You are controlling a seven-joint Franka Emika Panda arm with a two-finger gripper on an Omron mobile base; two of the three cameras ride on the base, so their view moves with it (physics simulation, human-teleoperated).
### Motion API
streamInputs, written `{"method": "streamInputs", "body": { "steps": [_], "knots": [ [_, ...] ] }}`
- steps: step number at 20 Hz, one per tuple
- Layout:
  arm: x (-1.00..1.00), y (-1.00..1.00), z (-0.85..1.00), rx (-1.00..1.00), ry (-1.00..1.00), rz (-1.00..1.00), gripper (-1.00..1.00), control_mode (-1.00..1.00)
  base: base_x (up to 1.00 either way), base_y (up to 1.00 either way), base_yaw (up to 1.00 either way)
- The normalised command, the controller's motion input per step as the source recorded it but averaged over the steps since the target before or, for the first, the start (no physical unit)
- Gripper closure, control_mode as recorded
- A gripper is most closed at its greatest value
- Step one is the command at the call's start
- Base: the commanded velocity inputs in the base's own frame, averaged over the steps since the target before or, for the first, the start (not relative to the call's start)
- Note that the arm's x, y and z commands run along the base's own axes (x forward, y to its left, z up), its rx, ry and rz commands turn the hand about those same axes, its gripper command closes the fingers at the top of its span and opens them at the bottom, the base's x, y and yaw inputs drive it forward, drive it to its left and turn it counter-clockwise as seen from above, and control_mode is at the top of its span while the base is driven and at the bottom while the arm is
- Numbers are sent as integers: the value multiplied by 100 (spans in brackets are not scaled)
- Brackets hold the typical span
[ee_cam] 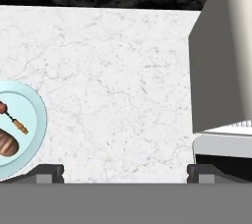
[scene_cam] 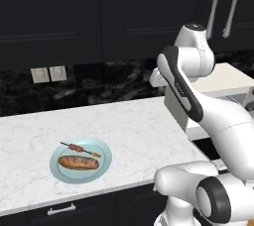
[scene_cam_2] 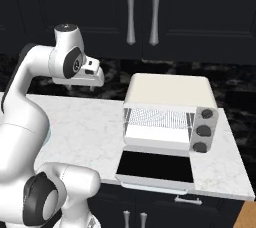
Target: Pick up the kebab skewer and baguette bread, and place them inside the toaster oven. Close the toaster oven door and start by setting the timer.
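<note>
The robot's two-finger hand [ee_cam: 125, 171] hangs in the air above the white marble table [ee_cam: 113, 80], and its two dark fingertips [ee_cam: 49, 173] stand wide apart with nothing between them. In the right base view the hand [scene_cam_2: 84, 85] sits at the end of the white arm, high over the table and to the left of the oven, touching nothing.

In the hand view, the cream-beige boxy toaster oven [ee_cam: 221, 56] stands on one side and the pale blue round plate [ee_cam: 34, 120] lies on the other side, with bare marble between them.

The toaster oven [scene_cam_2: 170, 92] stands on the table near the right end. Its dark glass door with pale frame [scene_cam_2: 156, 168] is folded down flat toward the front, so the inside is open and the wire rack [scene_cam_2: 159, 118] can be seen. Three round dark knobs [scene_cam_2: 204, 131] stand one under the other on the right side of the front.

The plate [scene_cam: 101, 168] lies on the table [scene_cam: 124, 121] well apart from the oven, near the front edge. On the plate lies the small golden-brown baguette loaf [scene_cam: 78, 162], and just behind it the thin kebab skewer with reddish chunks [scene_cam: 79, 148], a little slanted. Whether they touch I cannot tell.

Behind the table are a dark stone wall, two pale wall sockets [scene_cam: 48, 74] and black cabinets with silver bar handles [scene_cam_2: 143, 11].
</note>
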Motion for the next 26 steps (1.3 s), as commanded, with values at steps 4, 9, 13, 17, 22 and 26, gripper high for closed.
{"method": "streamInputs", "body": {
  "steps": [4,9,13,17,22,26],
  "knots": [
    [0,0,0,0,0,0,-100,100,44,9,0],
    [0,0,0,0,0,0,-100,100,34,0,0],
    [0,0,0,0,0,0,-100,100,0,0,1],
    [0,0,0,0,0,0,-100,100,0,0,0],
    [-16,-15,-3,0,-4,0,-100,-100,0,0,0],
    [-31,-90,-23,5,-14,0,-100,-100,0,0,0]
  ]
}}
